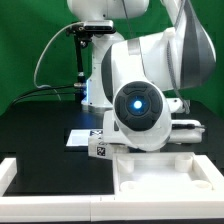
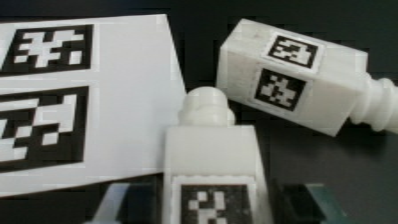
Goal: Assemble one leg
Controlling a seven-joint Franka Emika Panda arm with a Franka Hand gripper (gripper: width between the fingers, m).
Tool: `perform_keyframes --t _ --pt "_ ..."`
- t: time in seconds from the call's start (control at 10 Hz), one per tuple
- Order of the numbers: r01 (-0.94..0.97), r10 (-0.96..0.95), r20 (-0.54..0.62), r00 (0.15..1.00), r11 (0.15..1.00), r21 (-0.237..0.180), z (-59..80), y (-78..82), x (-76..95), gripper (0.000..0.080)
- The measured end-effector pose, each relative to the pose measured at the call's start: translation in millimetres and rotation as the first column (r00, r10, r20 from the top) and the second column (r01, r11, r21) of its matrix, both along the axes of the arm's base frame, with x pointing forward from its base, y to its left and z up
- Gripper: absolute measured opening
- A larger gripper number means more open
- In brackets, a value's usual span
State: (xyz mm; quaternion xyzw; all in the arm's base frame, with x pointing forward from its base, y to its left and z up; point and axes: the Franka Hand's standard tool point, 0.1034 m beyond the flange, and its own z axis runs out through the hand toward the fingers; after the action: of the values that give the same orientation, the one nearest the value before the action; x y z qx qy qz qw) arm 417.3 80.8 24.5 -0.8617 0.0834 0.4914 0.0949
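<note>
In the wrist view a white leg with a tag on its face lies between my gripper's jaws, its rounded stub end pointing away over the edge of the marker board. The dark pads sit against both of its sides, so the gripper is shut on it, low at the table. A second leg with two tags lies apart on the black table, stub end toward the picture's right edge. In the exterior view the gripper is down at the table with the held leg's tagged end sticking out.
The marker board lies just behind the gripper. The large white tray-like piece with a raised rim fills the foreground toward the exterior view's right. The arm's body hides much of the table behind it.
</note>
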Motion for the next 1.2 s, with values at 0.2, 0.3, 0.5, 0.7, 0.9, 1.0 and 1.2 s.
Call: perform_keyframes --t 0.2,0.3,0.5,0.7,0.9,1.0,1.2 --pt "-0.033 0.032 0.025 0.999 0.999 0.037 43.4 0.5 21.3 0.0281" --pt "-0.047 0.043 0.068 0.997 0.998 0.047 65.9 0.9 34.7 0.0281" --pt "-0.048 0.043 0.133 0.99 0.998 0.033 82.9 4.1 41.1 0.0281" --pt "-0.025 0.025 0.286 0.958 1.0 -0.004 81.8 3.3 49.1 0.0282" --pt "-0.033 0.034 0.39 0.92 0.999 -0.009 95.8 1.1 68.6 0.0282" --pt "-0.053 0.047 0.471 0.881 0.999 0.001 114.5 2.4 99.5 0.0282" --pt "-0.07 0.057 0.617 0.785 0.998 -0.004 136.9 15.8 150.5 0.0284"
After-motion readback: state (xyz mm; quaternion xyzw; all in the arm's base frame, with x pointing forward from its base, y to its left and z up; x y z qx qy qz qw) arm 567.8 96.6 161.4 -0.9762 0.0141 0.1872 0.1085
